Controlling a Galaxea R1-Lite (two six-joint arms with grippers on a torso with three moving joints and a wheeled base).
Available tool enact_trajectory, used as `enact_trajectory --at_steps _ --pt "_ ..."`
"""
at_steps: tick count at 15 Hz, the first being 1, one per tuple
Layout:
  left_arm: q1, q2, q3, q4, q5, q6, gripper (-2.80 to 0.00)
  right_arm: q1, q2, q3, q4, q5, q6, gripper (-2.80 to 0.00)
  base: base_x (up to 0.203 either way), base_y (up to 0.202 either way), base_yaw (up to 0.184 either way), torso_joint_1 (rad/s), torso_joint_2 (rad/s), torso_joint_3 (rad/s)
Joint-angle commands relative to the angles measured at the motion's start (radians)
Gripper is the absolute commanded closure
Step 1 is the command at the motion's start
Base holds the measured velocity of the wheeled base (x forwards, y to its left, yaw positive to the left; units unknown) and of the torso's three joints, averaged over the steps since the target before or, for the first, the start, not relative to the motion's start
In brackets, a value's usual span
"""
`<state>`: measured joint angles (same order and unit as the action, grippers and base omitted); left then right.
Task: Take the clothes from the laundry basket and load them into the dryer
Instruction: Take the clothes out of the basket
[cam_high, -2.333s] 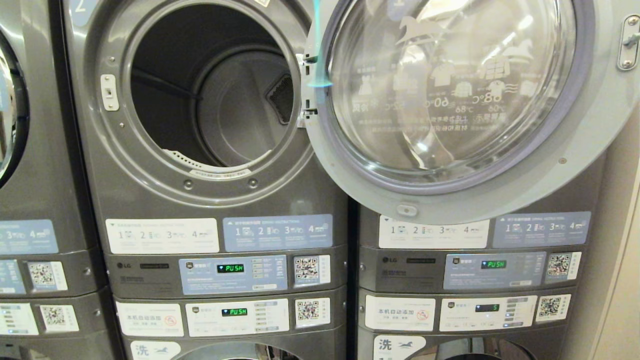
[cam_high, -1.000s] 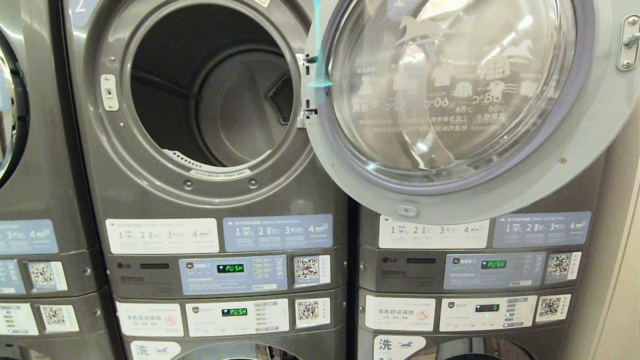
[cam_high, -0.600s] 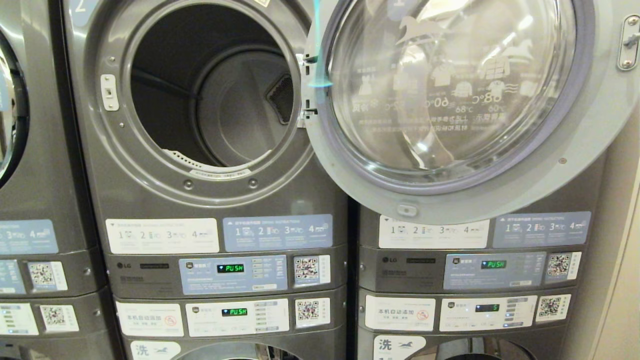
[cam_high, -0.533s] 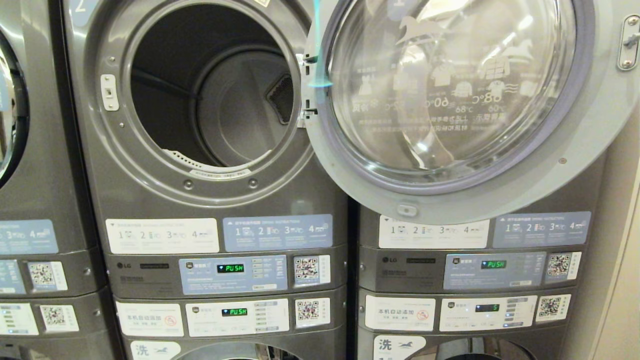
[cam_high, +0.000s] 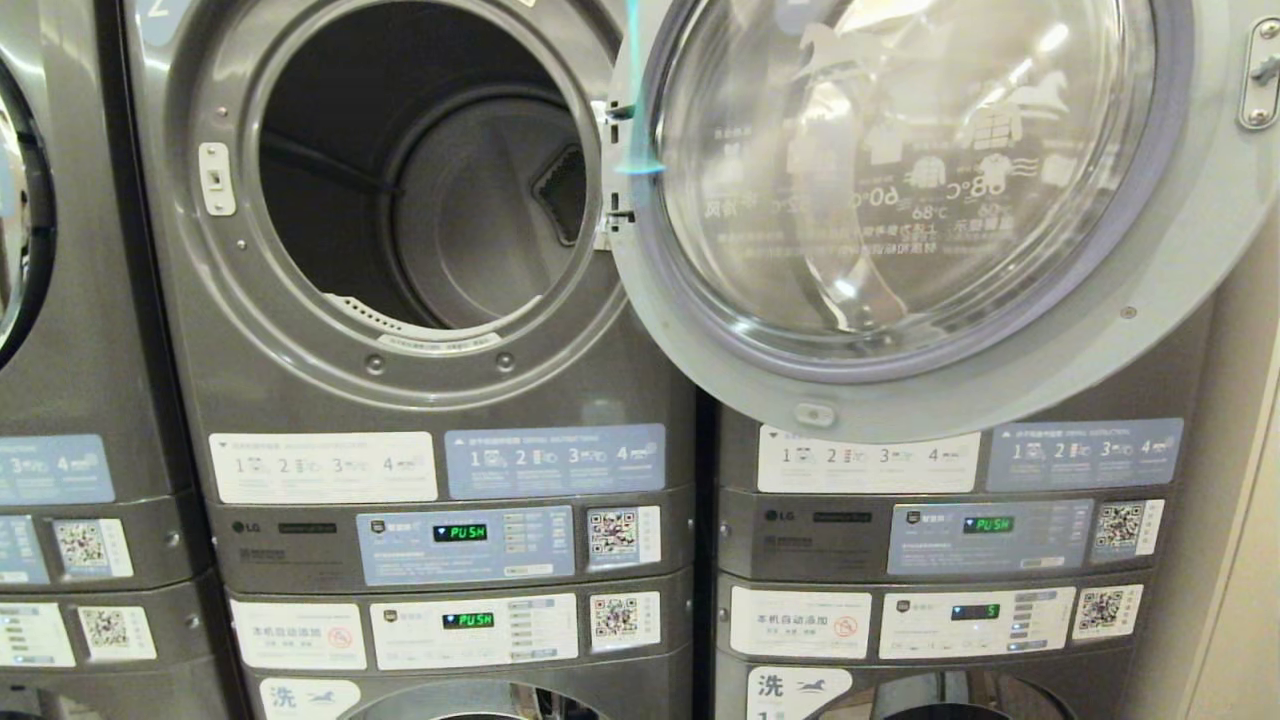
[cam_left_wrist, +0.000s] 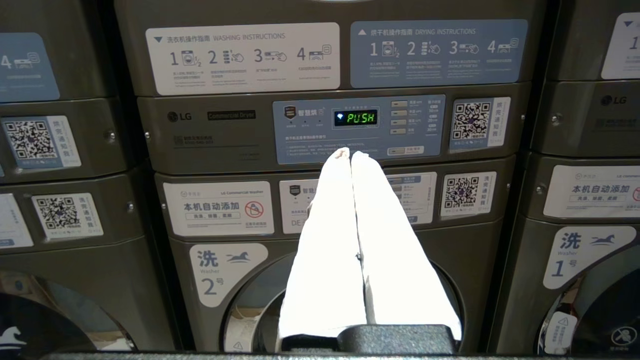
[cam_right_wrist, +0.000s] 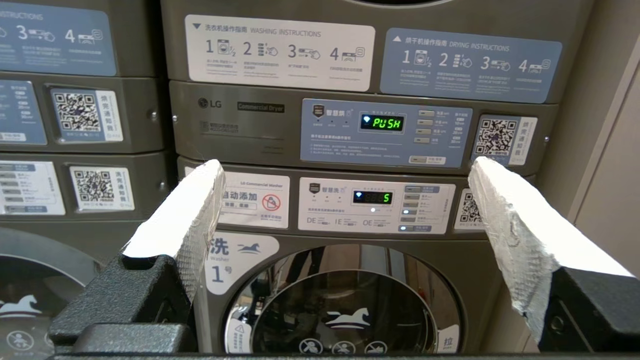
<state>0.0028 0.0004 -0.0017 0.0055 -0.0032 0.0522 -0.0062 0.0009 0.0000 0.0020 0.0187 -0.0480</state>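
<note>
The whole head view sits slightly lower on the machines than a moment ago, so the camera has tipped or dropped a little, not the things themselves. The open dryer (cam_high: 420, 190), its swung-out door (cam_high: 900, 200) and the control panel (cam_high: 465, 545) below all appear a touch nearer the top edge, and a bit more of the lower washer window (cam_high: 480, 700) shows at the bottom.
</note>
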Motion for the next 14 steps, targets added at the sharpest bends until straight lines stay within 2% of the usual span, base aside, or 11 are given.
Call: enact_trajectory --at_steps 1,14 --pt "0.000 0.000 0.000 0.001 0.000 0.002 0.00 0.000 0.001 0.000 0.000 0.000 0.000 -2.80 0.000 0.000 0.000 -0.080 0.17 0.097" --pt "0.000 0.000 0.000 0.001 0.000 0.000 0.00 0.000 0.001 0.000 0.000 0.006 -0.010 -2.80 0.000 0.000 0.000 -0.077 0.17 0.094"
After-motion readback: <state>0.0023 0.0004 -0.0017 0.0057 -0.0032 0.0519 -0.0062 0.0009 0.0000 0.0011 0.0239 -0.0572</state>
